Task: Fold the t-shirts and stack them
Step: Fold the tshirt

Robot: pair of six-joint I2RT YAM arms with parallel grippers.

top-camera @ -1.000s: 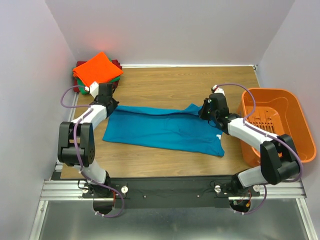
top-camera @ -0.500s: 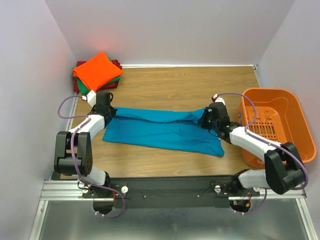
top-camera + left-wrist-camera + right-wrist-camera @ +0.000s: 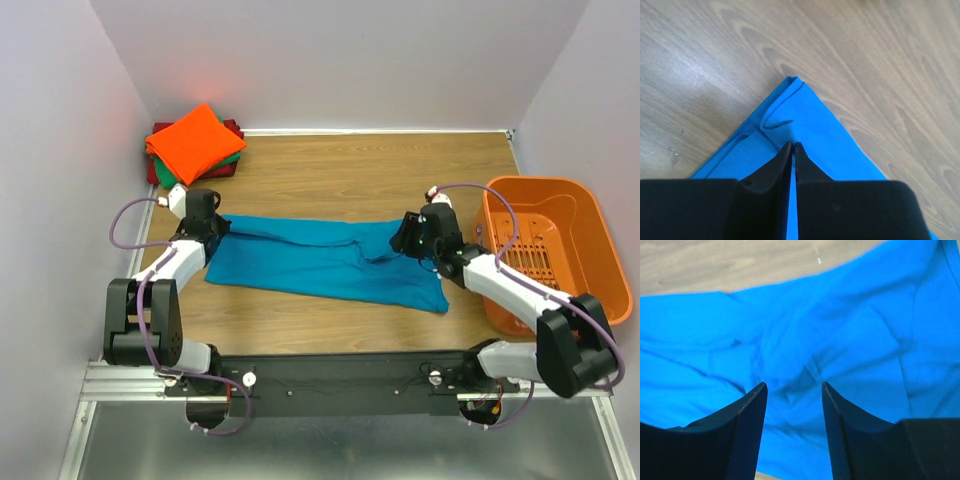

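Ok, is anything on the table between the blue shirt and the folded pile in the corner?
Nothing visible: only bare table lies between the blue shirt and the folded pile.

Right fingers (image 3: 747,435) have parted and let go of the teal t-shirt (image 3: 330,262).

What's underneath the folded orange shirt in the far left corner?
A green shirt and a dark red shirt peek out from beneath the orange shirt. Most of both is covered, so their order is unclear.
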